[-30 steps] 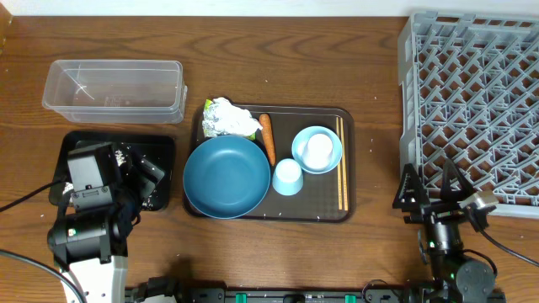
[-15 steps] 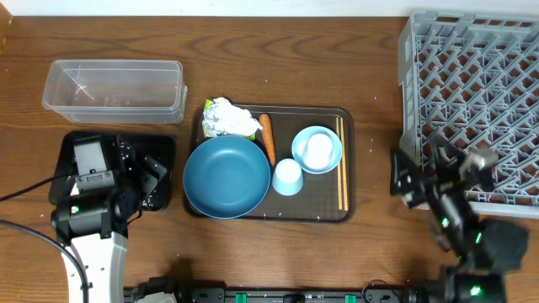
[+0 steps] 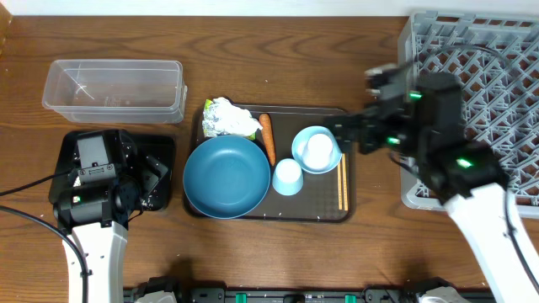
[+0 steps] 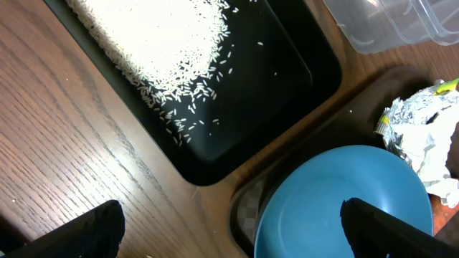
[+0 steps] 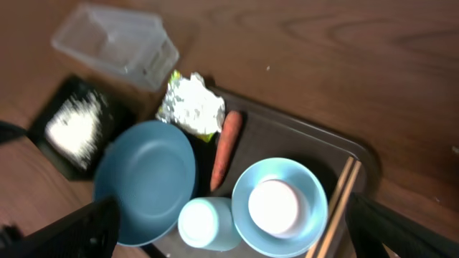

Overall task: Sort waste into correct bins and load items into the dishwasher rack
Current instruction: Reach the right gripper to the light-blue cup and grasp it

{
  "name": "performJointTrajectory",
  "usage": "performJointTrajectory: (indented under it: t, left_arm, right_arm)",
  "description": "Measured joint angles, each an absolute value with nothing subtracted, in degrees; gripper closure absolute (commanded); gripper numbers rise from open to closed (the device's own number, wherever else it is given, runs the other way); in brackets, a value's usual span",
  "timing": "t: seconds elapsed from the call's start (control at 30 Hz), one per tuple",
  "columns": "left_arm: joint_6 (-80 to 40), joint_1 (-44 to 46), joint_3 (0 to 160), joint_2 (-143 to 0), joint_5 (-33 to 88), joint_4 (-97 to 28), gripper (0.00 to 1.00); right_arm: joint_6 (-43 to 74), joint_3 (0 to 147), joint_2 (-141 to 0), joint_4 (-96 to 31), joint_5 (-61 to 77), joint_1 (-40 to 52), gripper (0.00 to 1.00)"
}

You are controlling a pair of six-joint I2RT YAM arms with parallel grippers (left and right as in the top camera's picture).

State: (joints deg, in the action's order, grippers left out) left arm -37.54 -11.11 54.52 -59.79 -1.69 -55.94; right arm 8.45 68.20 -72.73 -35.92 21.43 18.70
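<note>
The dark-blue bowl [image 3: 226, 177], light-blue cup [image 3: 288, 177], small light-blue bowl [image 3: 317, 150] with a white mound inside, carrot [image 3: 267, 139], wrapper [image 3: 229, 118] and chopsticks [image 3: 341, 181] lie on the brown serving tray [image 3: 349, 206]. Rice [image 4: 158, 43] lies in the black tray [image 4: 287, 93]. My left gripper [image 4: 229, 236] is open and empty over the black tray, beside the dark-blue bowl [image 4: 344, 201]. My right gripper [image 5: 229, 236] is open and empty, high above the serving tray's back right edge. The grey rack [image 3: 480, 84] stands at the right.
The clear tub [image 3: 114, 88] stands at the back left, behind the black tray [image 3: 164, 143]. My left arm covers much of that tray. My right arm [image 3: 446, 151] reaches over the rack's left wall.
My right arm has swung up from the front right edge, back and left, to hover by the serving tray's right side. My left arm has shifted only slightly.
</note>
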Motion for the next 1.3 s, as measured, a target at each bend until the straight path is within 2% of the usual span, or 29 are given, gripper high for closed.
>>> performJointTrajectory:
  t: [0.23,0.93,1.17,1.3]
  left_arm:
    - [-37.52,-11.11,54.52,-59.79,-1.69,-55.94,0.02]
    - [-37.52,-11.11,54.52,-59.79,-1.69,-55.94,0.02]
    - [-37.52,-11.11,54.52,-59.79,-1.69,-55.94,0.02]
    - [-37.52,-11.11,54.52,-59.81,-1.69,-55.94,0.02]
  right_arm:
    - [8.27,68.34,-79.96,-34.46,14.98,25.8,0.01]
    - [16.58,68.51,-99.26,-35.31,0.3,30.26,0.01]
    - [18.44,68.51,-102.72,-34.85,-0.71,30.37,0.09]
    - [18.92,68.51,-102.72,-34.7,-1.15,30.46,0.22]
